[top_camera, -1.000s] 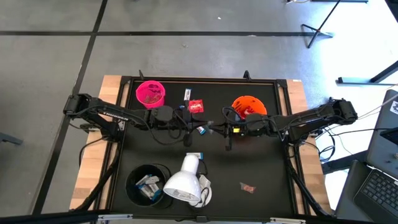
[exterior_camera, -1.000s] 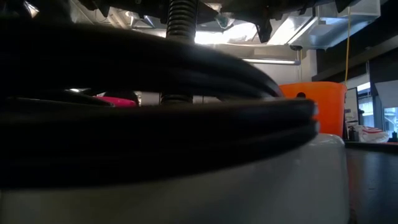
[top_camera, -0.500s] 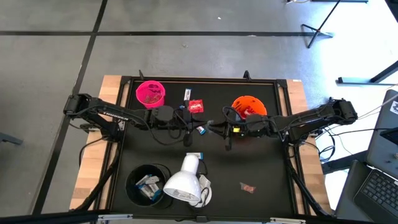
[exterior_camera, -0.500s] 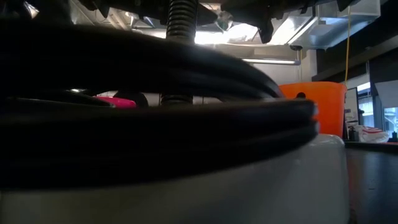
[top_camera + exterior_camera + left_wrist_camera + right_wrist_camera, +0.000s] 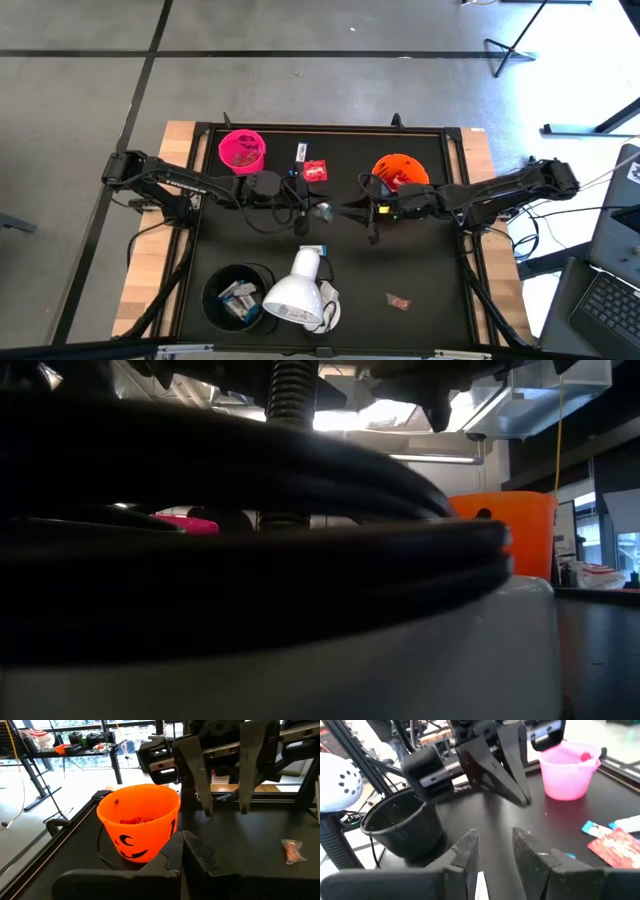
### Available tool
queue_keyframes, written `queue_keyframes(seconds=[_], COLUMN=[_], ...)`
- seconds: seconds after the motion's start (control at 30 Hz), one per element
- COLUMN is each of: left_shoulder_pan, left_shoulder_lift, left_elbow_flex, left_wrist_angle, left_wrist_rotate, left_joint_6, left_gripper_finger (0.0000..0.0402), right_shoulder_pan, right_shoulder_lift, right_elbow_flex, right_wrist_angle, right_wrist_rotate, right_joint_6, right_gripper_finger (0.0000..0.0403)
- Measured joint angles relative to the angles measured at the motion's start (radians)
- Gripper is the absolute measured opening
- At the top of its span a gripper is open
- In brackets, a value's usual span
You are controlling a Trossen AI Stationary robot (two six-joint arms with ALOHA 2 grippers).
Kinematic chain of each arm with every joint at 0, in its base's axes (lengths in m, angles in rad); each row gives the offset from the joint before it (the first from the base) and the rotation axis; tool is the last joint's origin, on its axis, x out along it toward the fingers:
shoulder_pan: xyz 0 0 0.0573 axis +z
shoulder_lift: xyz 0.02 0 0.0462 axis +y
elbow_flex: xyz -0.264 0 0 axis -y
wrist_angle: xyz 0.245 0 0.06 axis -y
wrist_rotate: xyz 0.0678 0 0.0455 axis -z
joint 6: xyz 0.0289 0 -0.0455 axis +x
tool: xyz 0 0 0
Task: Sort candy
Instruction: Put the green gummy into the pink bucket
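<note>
While left gripper (image 5: 303, 205) jaws pressed together, right gripper (image 5: 495, 847) jaws spread; white bar (image 5: 480, 886) between them, red packet (image 5: 612, 846) well aside.

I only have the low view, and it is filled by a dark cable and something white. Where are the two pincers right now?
Observer: Both are near the table's middle, facing each other: the left pincer and the right pincer, between the pink cup and the orange cup.
Operator: Open or shut?
Observer: The left one is shut. On the right one, the fingers stand apart.
Operator: Any loose candy on the table?
Observer: Yes. A lone red packet lies on the right arm's side, past the white lamp head. A second red packet and a slim bar lie between the two cups.
</note>
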Motion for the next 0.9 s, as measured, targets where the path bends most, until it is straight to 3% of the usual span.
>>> queue_keyframes(seconds=[0.5, 0.9], left_shoulder_pan=[0.0, 0.0], left_shoulder_lift=[-0.001, -0.002], left_elbow_flex=[0.0, 0.0], left_wrist_angle=[-0.018, -0.016], left_wrist_rotate=[0.001, 0.007], left_joint_6=[-0.004, -0.01], left_gripper_finger=[0.0, 0.0], right_shoulder_pan=[0.067, 0.067], right_shoulder_lift=[-0.013, -0.013], right_elbow_flex=[0.0, 0.0], right_wrist_angle=[-0.084, -0.084], right_wrist_rotate=[0.077, 0.079], right_joint_6=[0.013, 0.009], right_gripper_finger=[0.0115, 0.0115])
